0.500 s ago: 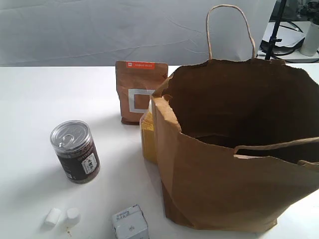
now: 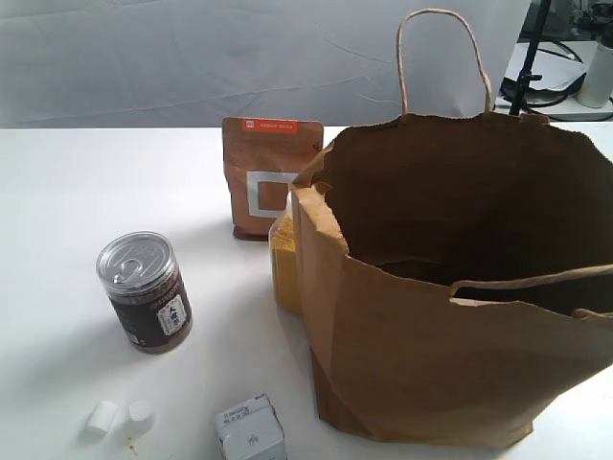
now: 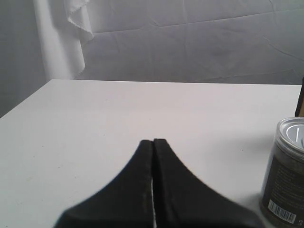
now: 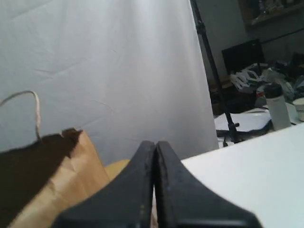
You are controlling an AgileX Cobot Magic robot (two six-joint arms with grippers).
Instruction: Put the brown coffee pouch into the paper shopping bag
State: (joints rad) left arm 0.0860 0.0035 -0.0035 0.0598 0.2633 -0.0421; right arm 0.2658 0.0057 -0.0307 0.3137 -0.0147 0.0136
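White tabletop [image 2: 105, 182] carries the brown coffee pouch [image 2: 261, 163] upright, just behind a corner of the paper shopping bag [image 2: 431, 364]. It looks light and pliable, so pinching its sealed top strip seems safest. The left gripper [image 3: 153, 142] and right gripper [image 4: 155, 144] have jaws pressed together, empty.

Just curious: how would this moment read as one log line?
coffee pouch: upright, outside paper bag | left pincer: shut, empty | right pincer: shut, empty

Creased matt kraft paper bag [image 2: 431, 364], shiny metal-lidded jar [image 2: 144, 290], matt pouch [image 2: 263, 177]
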